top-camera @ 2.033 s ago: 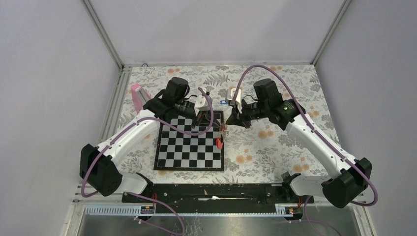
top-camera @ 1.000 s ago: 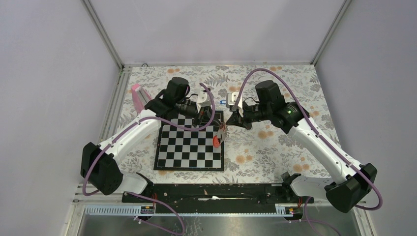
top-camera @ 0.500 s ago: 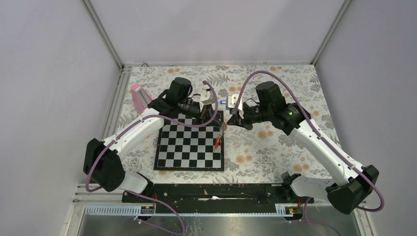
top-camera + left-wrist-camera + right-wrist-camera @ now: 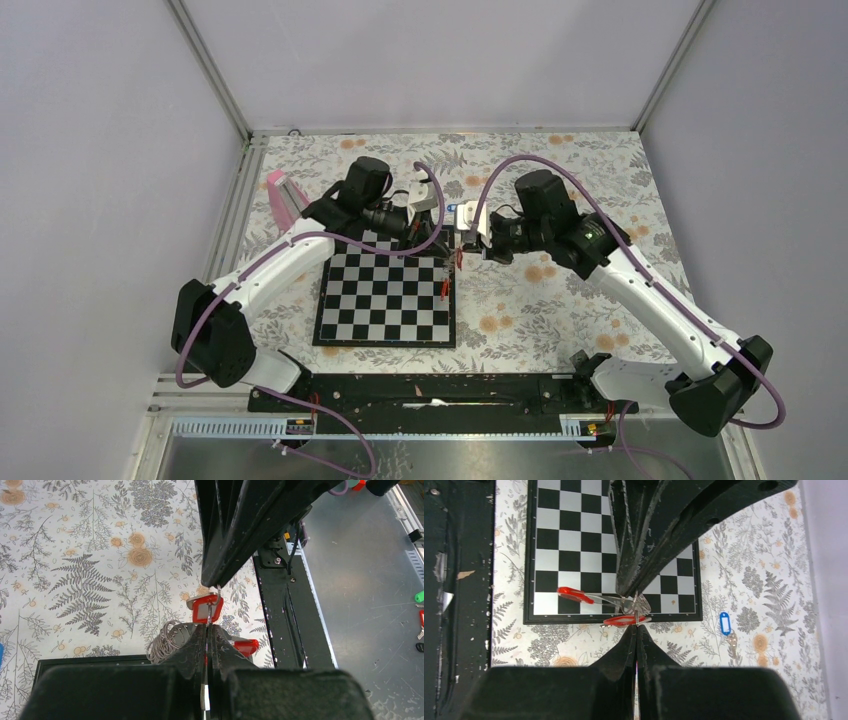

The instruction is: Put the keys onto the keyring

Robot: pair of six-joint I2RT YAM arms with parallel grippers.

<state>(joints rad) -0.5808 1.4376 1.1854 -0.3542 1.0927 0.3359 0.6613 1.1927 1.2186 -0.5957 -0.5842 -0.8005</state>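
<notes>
My left gripper (image 4: 446,246) and right gripper (image 4: 466,244) meet tip to tip above the chessboard's far right corner, both shut. In the left wrist view the left gripper (image 4: 207,628) pinches the thin ring of the keyring, whose red fob (image 4: 246,646) hangs beside its fingers. The fob (image 4: 574,595) stretches out over the board. The right gripper (image 4: 636,628) is shut on the red-tagged key (image 4: 624,621), which touches the ring (image 4: 638,603). The same key's tag (image 4: 207,609) shows its white label. The blue-tagged key (image 4: 724,623) lies flat on the floral cloth, apart from both grippers.
The chessboard (image 4: 385,300) lies on the near left part of the floral cloth. A pink wedge block (image 4: 280,196) stands at the far left, by the metal rail. The black base bar (image 4: 420,390) runs along the near edge. Grey walls close in the back and sides.
The right gripper and the left gripper have shifted only slightly, and their tips still meet. The hanging red fob has swung a little. Both grippers stayed shut.
</notes>
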